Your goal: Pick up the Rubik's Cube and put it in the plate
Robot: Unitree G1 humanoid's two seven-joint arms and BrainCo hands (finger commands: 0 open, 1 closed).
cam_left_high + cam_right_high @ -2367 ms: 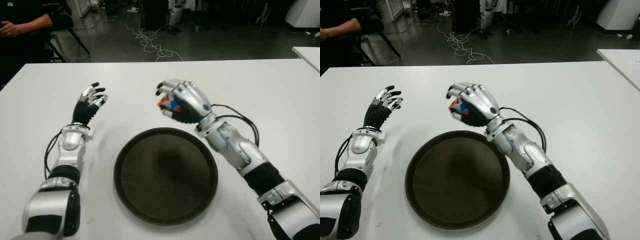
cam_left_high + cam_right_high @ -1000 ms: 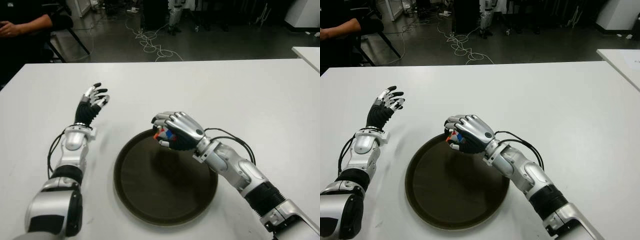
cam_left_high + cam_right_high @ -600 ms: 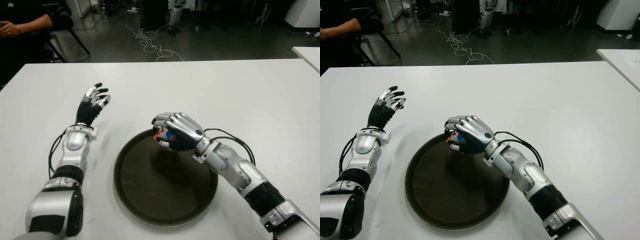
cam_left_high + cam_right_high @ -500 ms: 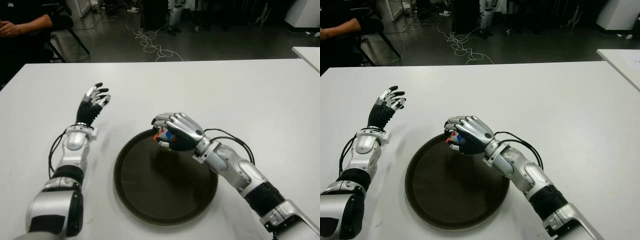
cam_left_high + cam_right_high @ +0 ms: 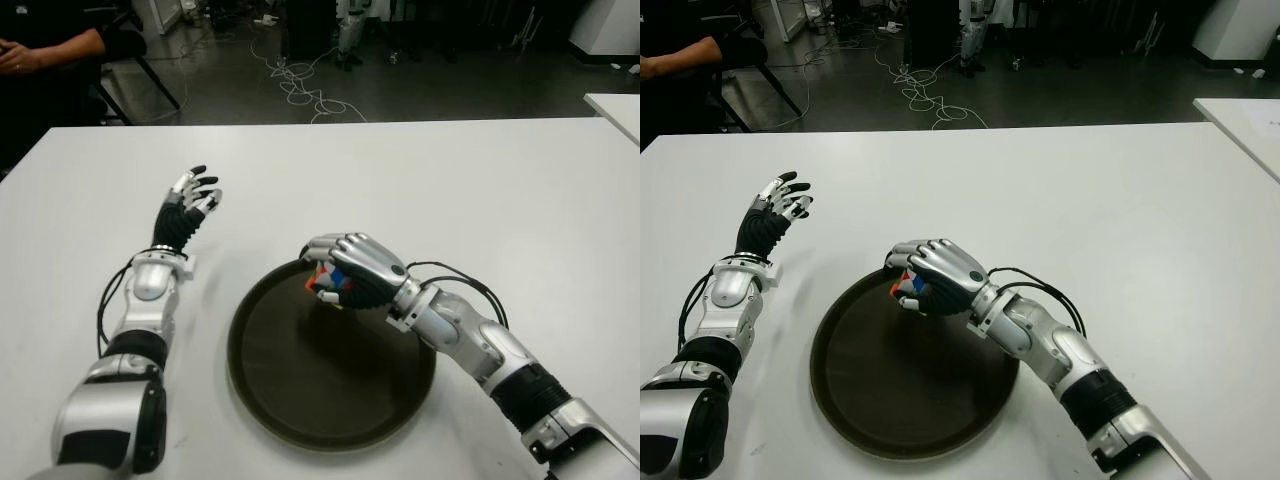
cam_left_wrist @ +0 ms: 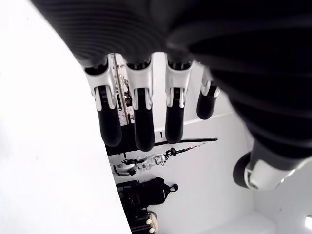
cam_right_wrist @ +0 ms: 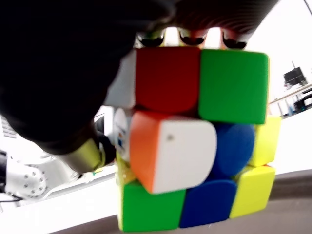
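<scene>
The Rubik's Cube (image 5: 327, 280) shows red, blue and orange tiles between the curled fingers of my right hand (image 5: 345, 272). In the right wrist view the cube (image 7: 195, 141) fills the frame with red, green, blue and yellow faces, held against the palm. My right hand hovers over the far part of the round dark plate (image 5: 300, 390), close to its surface. Whether the cube touches the plate cannot be told. My left hand (image 5: 187, 205) shows on the white table left of the plate, fingers spread, holding nothing.
The white table (image 5: 520, 190) extends widely to the right and beyond the plate. A person's arm (image 5: 50, 48) shows at the far left past the table's edge. Cables (image 5: 300, 85) lie on the dark floor behind. Another white table's corner (image 5: 615, 105) sits at right.
My right hand has carried the cube from beyond the plate's far rim down and over the plate, and in the last half second it sank a little lower. The left hand barely moved.
</scene>
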